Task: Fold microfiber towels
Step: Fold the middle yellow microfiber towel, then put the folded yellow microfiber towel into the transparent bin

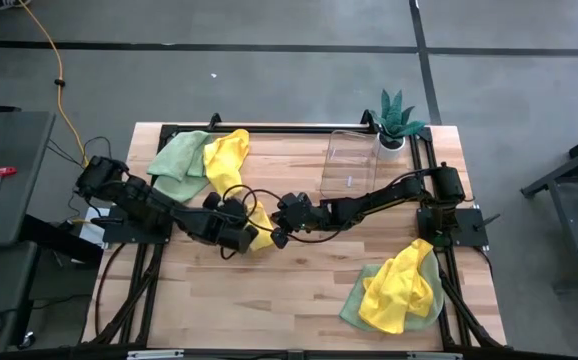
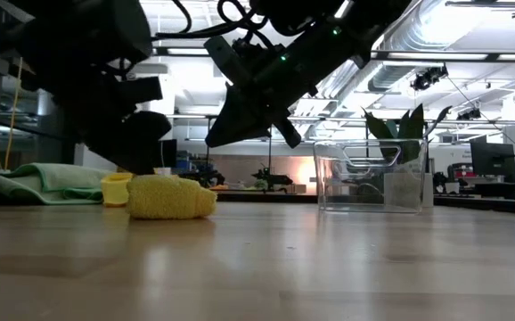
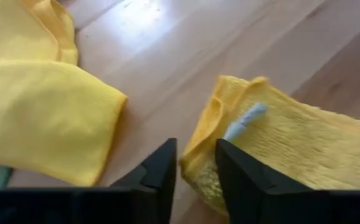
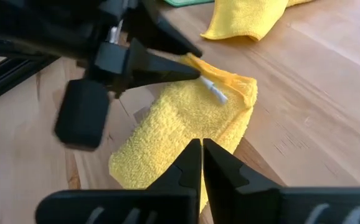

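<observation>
A small folded yellow microfiber towel [image 1: 261, 238] [image 2: 170, 197] [image 4: 186, 124] lies flat on the table's middle, a white tag [image 3: 245, 121] at one corner. My left gripper [image 3: 197, 177] [image 1: 237, 236] is low at the towel's left end, its fingers apart with that corner [image 3: 198, 165] in the gap. My right gripper [image 4: 202, 158] [image 2: 217, 138] hangs shut above the towel's right side, clear of it. A second yellow towel [image 3: 43, 118] lies just beyond. My left gripper comes slanting down from the table's left, one finger [image 3: 161, 180] on each side of the folded towel's tagged corner [image 3: 195, 155]. The towel lies on the table. I cannot tell whether the fingers touch it.
A green towel [image 1: 177, 158] and a yellow one [image 1: 227, 160] lie heaped at the far left. Another yellow towel [image 1: 401, 288] on a green one [image 1: 354, 305] lies at the near right. A clear container [image 1: 354, 165] and a potted plant [image 1: 397, 118] stand at the far right.
</observation>
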